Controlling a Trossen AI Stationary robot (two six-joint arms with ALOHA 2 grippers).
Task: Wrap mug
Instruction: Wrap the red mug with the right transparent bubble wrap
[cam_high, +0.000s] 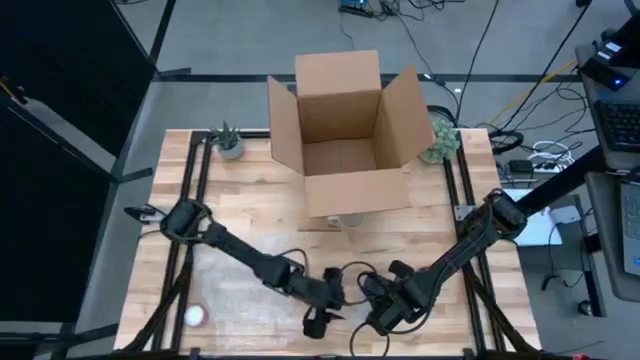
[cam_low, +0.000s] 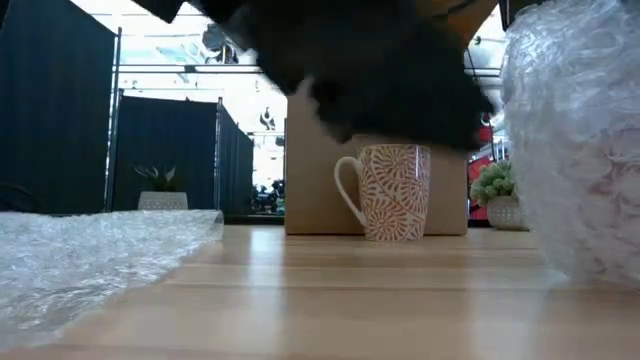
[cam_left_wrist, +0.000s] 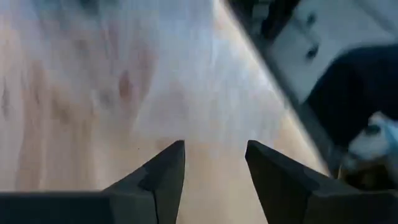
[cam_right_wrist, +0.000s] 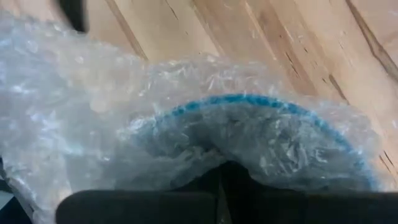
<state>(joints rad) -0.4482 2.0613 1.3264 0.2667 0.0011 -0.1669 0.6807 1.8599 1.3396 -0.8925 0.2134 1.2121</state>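
A robotics lab: black curtain partitions (cam_low: 165, 150), floor cables (cam_high: 520, 95) and a framed wooden table (cam_high: 250, 225).

the high view looks straight down on the whole table (cam_high: 420, 250), with the cardboard box (cam_high: 345, 130) at its far edge. the low view sits at tabletop height near the front, facing level toward that same box (cam_low: 310, 180) and the patterned mug (cam_low: 390, 190) before it. each wrist view looks down at the wood from very close, the right one onto bubble wrap (cam_right_wrist: 186, 124)

Bubble wrap (cam_right_wrist: 186, 124) veils blue-rimmed item; right tool fingertips hidden.
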